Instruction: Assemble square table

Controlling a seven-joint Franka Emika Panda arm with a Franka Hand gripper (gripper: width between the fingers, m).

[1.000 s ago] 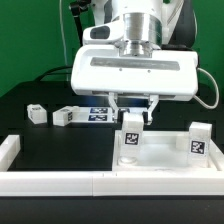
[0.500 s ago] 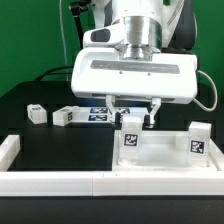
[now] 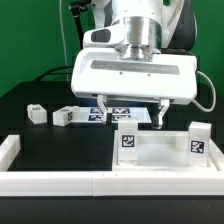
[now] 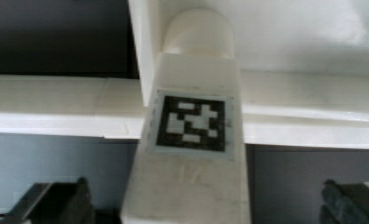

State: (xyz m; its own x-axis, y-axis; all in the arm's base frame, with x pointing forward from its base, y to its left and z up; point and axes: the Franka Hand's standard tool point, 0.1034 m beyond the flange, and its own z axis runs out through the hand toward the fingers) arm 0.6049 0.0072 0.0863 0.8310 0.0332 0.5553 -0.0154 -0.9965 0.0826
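Observation:
The square table top (image 3: pixel 162 152) lies white at the exterior view's right, up against the front wall. Two tagged white legs stand upright in it: one (image 3: pixel 128 141) at its left corner, one (image 3: pixel 198 141) at its right. My gripper (image 3: pixel 132 112) is open just above the left leg, a finger on each side, apart from it. In the wrist view this leg (image 4: pixel 195 110) fills the middle with its tag facing me. The dark fingertips (image 4: pixel 53 203) stand clear at both sides, and the top's rim (image 4: pixel 56 105) runs behind. Two more legs (image 3: pixel 68 116) (image 3: pixel 35 113) lie loose on the black table.
The marker board (image 3: pixel 104 114) lies behind my gripper. Low white border walls run along the front (image 3: pixel 90 183) and the left (image 3: pixel 8 150). The black table surface (image 3: pixel 50 145) spreads between the loose legs and the front wall.
My fingers have spread apart and let go of the left upright leg, which stays standing in the table top.

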